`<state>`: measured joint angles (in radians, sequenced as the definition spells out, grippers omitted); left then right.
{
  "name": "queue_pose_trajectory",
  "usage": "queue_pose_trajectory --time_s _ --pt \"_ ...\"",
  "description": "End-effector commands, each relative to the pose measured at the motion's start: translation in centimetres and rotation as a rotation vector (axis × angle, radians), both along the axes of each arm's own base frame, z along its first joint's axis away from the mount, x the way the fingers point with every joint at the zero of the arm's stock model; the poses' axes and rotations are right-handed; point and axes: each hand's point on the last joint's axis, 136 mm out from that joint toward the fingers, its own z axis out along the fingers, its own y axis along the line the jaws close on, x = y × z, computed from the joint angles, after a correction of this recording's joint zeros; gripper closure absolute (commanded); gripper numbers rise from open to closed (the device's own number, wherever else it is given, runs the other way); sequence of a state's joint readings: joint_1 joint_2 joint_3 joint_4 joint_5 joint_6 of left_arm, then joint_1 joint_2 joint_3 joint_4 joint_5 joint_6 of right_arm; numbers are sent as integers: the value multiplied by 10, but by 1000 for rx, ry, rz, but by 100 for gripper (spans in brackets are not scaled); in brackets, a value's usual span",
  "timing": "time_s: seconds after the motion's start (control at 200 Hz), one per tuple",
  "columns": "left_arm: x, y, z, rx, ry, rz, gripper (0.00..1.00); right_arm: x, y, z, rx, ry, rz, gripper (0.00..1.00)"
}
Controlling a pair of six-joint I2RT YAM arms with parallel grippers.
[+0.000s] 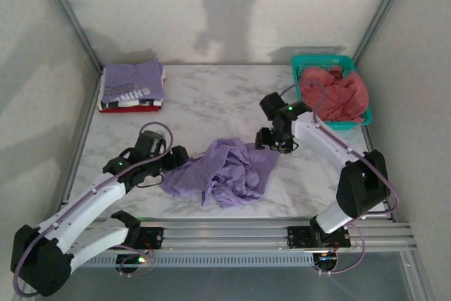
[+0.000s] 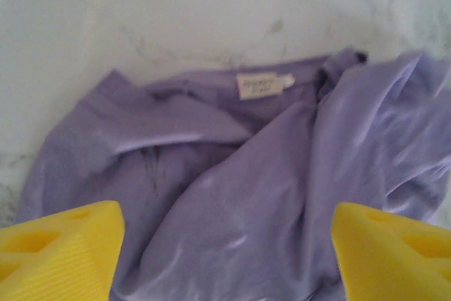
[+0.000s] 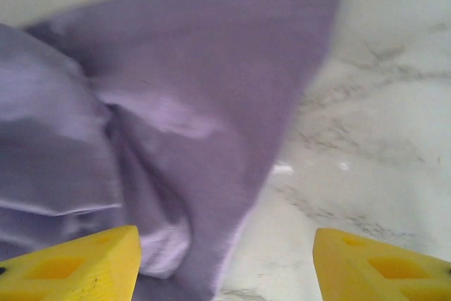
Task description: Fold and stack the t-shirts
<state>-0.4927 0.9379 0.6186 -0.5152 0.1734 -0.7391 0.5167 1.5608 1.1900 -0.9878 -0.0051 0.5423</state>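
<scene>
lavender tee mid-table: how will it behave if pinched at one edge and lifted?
Likely floppy: the lavender t-shirt lies crumpled in loose folds, so it should drape and trail. Probably light; the fabric looks thin. Its sheen suggests it may slide on the marble table when pushed.

White lettering (image 1: pixel 131 96) on folded purple tee (image 1: pixel 132 75) — upside down, illegible. Neck tag (image 2: pixel 264 84) in lavender tee (image 2: pixel 246 195) — print blurred.
</scene>
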Motion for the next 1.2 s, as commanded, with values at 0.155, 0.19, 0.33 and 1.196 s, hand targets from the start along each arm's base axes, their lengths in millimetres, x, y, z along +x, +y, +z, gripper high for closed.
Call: queue_pose_trajectory --time_s 0.155,0.19,0.33,1.196 --pt "-40 -52 35 55 -53 -159 35 -8 -17 -17 20 35 -51 33" --pt "-48 -59 31 55 -37 -181 37 -7 -20 -17 22 33 -61 33" --pt "-69 -81 8 118 -6 -238 54 -2 -25 -10 45 18 -73 33" --pt "18 22 79 380 -114 -4 100 5 -15 -14 164 14 -113 31"
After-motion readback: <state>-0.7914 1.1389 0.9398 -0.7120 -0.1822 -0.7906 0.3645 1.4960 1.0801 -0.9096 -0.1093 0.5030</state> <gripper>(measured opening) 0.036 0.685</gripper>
